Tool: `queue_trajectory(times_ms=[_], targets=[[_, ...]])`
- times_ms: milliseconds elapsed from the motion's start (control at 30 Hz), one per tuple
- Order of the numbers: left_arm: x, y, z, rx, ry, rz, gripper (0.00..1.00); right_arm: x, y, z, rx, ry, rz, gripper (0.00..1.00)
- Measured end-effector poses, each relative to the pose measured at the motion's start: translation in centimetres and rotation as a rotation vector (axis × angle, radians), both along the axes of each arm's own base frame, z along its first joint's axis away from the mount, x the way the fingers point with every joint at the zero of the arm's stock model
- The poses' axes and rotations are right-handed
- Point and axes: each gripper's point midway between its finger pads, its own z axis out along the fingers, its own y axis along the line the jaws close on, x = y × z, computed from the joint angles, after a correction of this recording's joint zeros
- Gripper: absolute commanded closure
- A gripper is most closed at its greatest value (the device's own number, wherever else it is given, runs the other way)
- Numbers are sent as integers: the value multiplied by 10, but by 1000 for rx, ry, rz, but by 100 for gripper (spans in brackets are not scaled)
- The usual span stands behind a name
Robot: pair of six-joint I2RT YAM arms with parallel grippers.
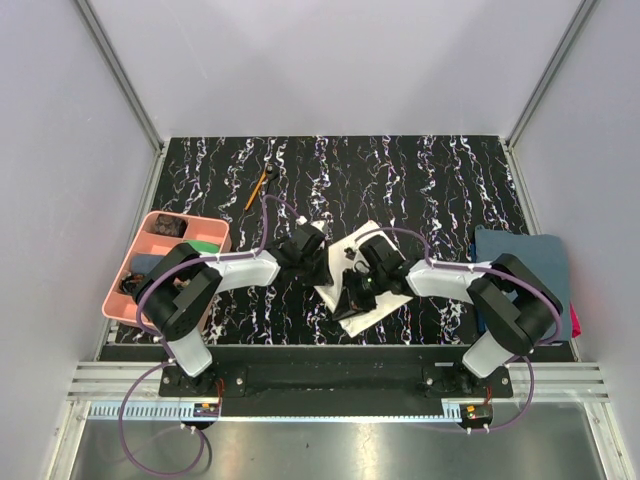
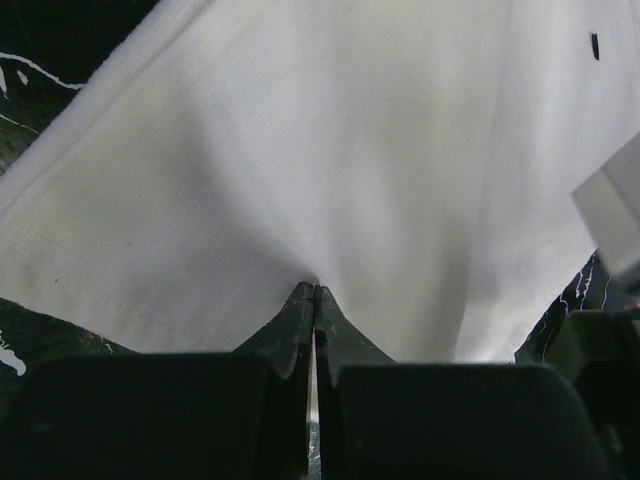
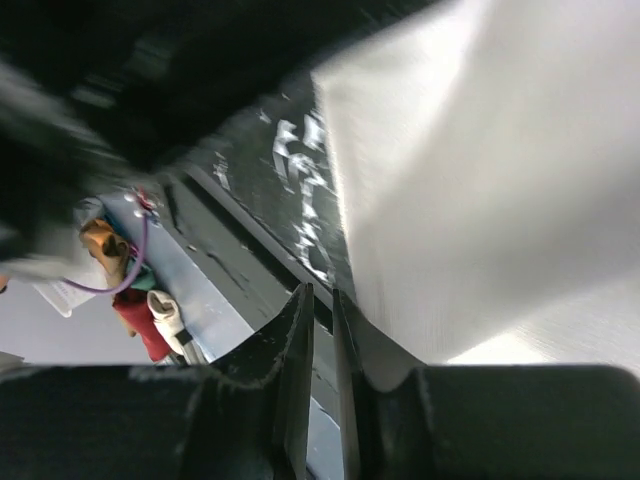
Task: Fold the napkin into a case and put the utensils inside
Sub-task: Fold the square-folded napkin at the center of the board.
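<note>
A pink tray (image 1: 190,217) sits at the bench's left edge. The orange-handled stick (image 1: 257,189) lies toward the far-left corner, well apart from the cloth. The left gripper (image 2: 315,292) has its jaws pressed together, pinching an edge of the cream napkin (image 2: 330,170), which lies mid-bench, nearer the front edge. The right gripper (image 3: 322,302) is at the napkin's front side, jaws almost together with a thin slit. In that blurred view it cannot be told whether cloth sits between them. A blue-grey towel (image 1: 520,262) lies at the right edge.

napkin (image 1: 368,318) partly covered, tray (image 1: 190,217) contents indistinct
</note>
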Motion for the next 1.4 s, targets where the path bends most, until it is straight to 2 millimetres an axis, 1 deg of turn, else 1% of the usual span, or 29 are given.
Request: queue_trajectory(times_ms=[100, 167, 233, 267, 333, 433, 500, 567, 700, 833, 867, 900, 933, 1000, 1133, 1233, 1400], targets=[[1, -1, 0, -3, -2, 2, 100, -12, -11, -14, -31, 37, -1, 78], [2, -1, 0, -6, -5, 3, 100, -19, -17, -20, -48, 58, -2, 78], [3, -1, 0, -7, -6, 3, 100, -22, -19, -17, -49, 60, -1, 76], [3, -1, 0, -7, -6, 3, 100, -21, -19, -13, -44, 51, -2, 76], [3, -1, 0, -7, -6, 5, 100, -18, -18, 2, -27, 18, -5, 73], [3, 0, 1, -6, -6, 6, 100, -6, -12, 31, 20, -60, -17, 68], [2, 3, 3, -2, -1, 8, 100, 3, -9, 49, 52, -111, -29, 67], [1, 4, 8, -6, -3, 7, 100, 10, -9, 55, 61, -136, -42, 67], [-1, 3, 22, -28, -14, 1, 100, 20, -21, 47, 29, -121, -84, 67], [-3, 0, 28, -47, -19, -10, 100, 31, -37, 37, 0, -110, -136, 69], [-4, -1, 27, -48, -15, -14, 100, 32, -41, 35, -7, -104, -145, 71], [-5, -2, 26, -48, -13, -18, 100, 32, -43, 32, -13, -98, -151, 77], [-7, -3, 25, -45, -10, -22, 100, 32, -44, 28, -18, -90, -153, 80], [-9, -5, 19, -36, -3, -30, 100, 28, -44, 21, -18, -68, -141, 83], [-14, -2, 0, -1, 32, -30, 100, 16, -43, 3, -41, -14, -116, 85], [-12, -3, -1, -7, 23, -30, 100, 3, -39, -3, -44, 6, -79, 86], [-12, -4, -1, -17, 15, -27, 100, -4, -38, -5, -32, 13, -60, 87]])
